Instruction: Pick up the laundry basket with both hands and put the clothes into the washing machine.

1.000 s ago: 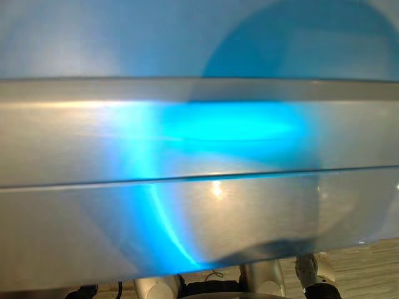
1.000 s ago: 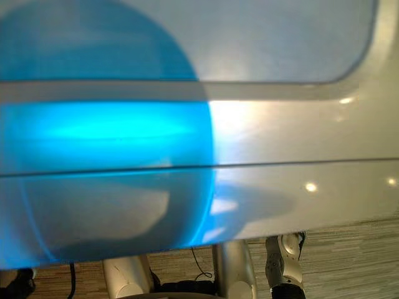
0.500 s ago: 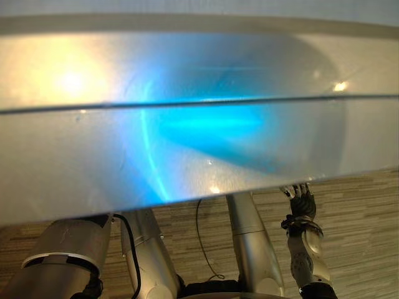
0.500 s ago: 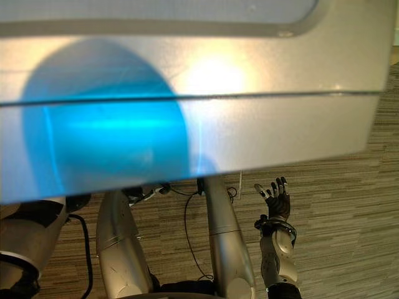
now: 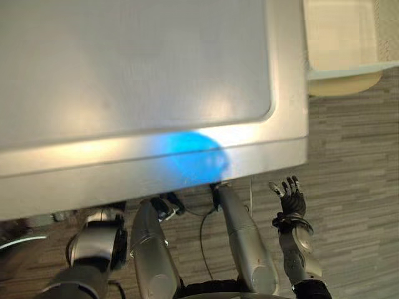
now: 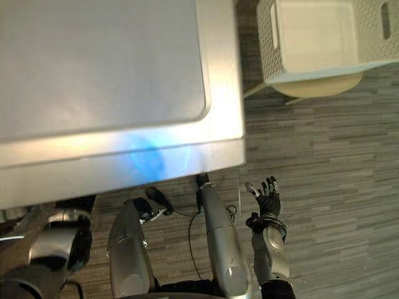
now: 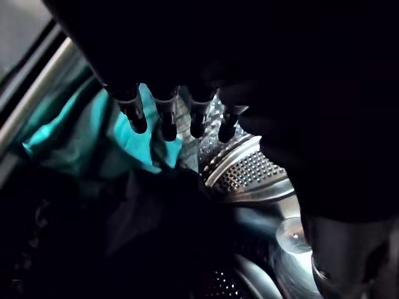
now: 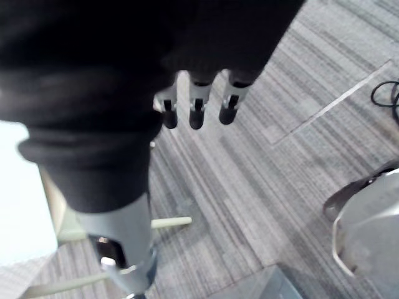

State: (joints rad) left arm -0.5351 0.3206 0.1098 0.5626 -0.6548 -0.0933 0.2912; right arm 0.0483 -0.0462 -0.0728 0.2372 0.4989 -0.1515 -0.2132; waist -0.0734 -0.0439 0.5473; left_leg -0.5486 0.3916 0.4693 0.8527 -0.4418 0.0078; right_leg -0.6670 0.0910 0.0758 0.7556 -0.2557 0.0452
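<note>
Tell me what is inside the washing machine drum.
Inside the drum lie a teal cloth and a dark garment, with the left hand open close to them. Whatever sits under those clothes is covered, and the rest is in shadow.

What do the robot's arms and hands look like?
Both arms are shiny silver-grey tubes. The right hand has thin silver fingers with dark tips and a dark ribbed cover at the wrist. The left hand has the same dark-tipped fingers.
</note>
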